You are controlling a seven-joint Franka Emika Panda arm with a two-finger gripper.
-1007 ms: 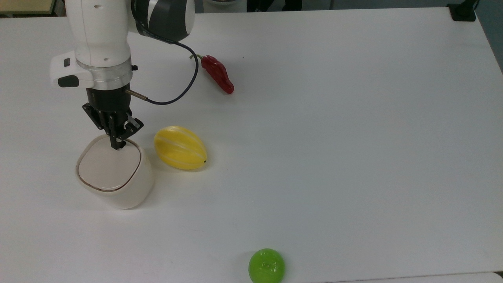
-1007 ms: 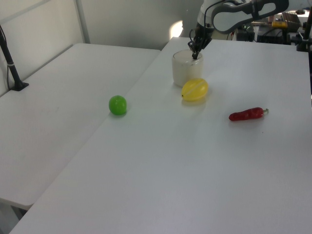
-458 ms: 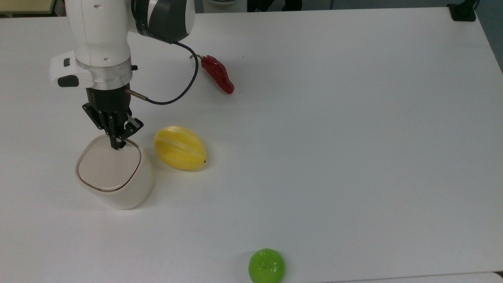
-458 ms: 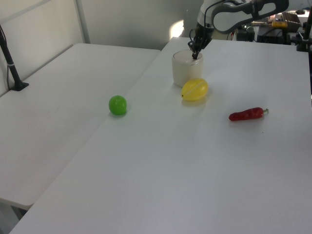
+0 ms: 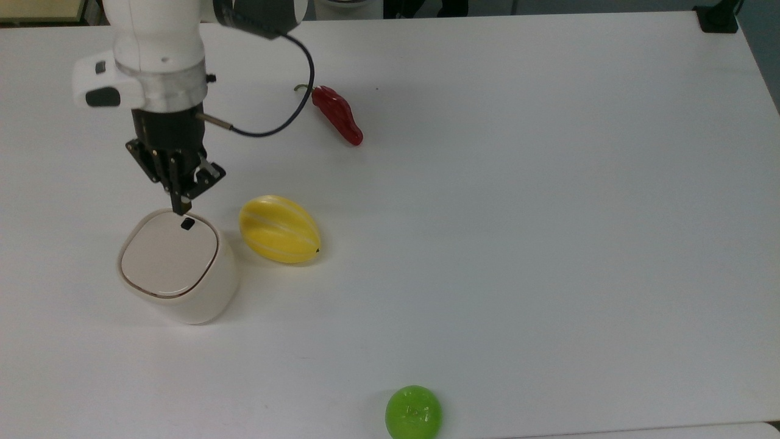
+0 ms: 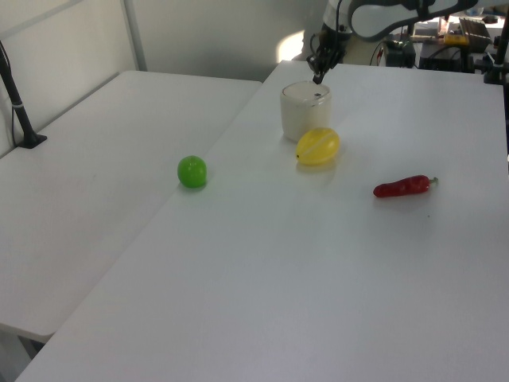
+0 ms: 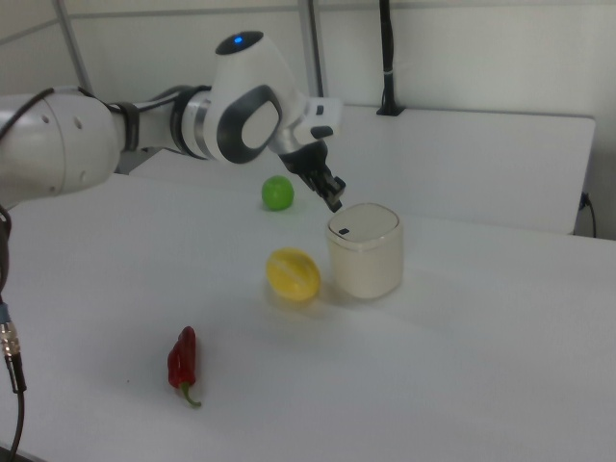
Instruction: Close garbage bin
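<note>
Small cream plastic garbage bin (image 5: pixel 177 268), flat lid down.
Black two-finger gripper (image 5: pixel 178 208) jaws pinched narrow, empty, hovering just above lid's black mark (image 5: pixel 187 224).

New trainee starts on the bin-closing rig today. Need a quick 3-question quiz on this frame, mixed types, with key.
1. True or false: the garbage bin lid lies flat and shut.
2. In the top view, which item lies closest to the bin? A) red chili pepper B) yellow melon C) green ball
3. Fill in: the gripper is ____ the lid, apart from it.

Key
1. True; the lid sits level in the rim, its small black mark uncovered.
2. B
3. above; the right view shows a gap between its tip and the lid.
</note>
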